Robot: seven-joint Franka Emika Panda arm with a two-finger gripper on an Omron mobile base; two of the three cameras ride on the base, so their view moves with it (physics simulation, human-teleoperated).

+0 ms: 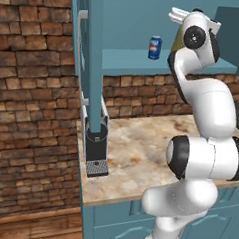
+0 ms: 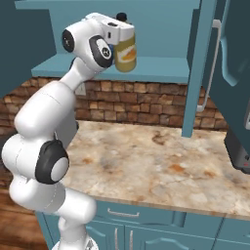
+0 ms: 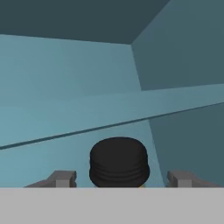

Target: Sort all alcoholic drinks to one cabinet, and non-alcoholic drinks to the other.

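Right base view: gripper (image 2: pixel 118 35) up inside the open cabinet (image 2: pixel 161 68), holding the juice bottle (image 2: pixel 125 52) in the air at the shelf's front edge. Hand view: fingers (image 3: pixel 61 178) spread either side of black cap (image 3: pixel 119 162); grip itself out of sight. Left base view: can (image 1: pixel 155 47) on same shelf, nearer its left end.

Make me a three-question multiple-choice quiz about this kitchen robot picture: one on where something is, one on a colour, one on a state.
1. Where does the blue soda can stand?
A. on the counter
B. on the open cabinet's shelf
C. on the floor

2. What colour is the juice bottle's cap?
A. black
B. red
C. white

3. How is the juice bottle posed?
A. lying down
B. upside down
C. upright at the gripper

Answers: 1 B, it rests on the teal shelf; 2 A, the hand view shows a dark ribbed cap; 3 C, cap on top.
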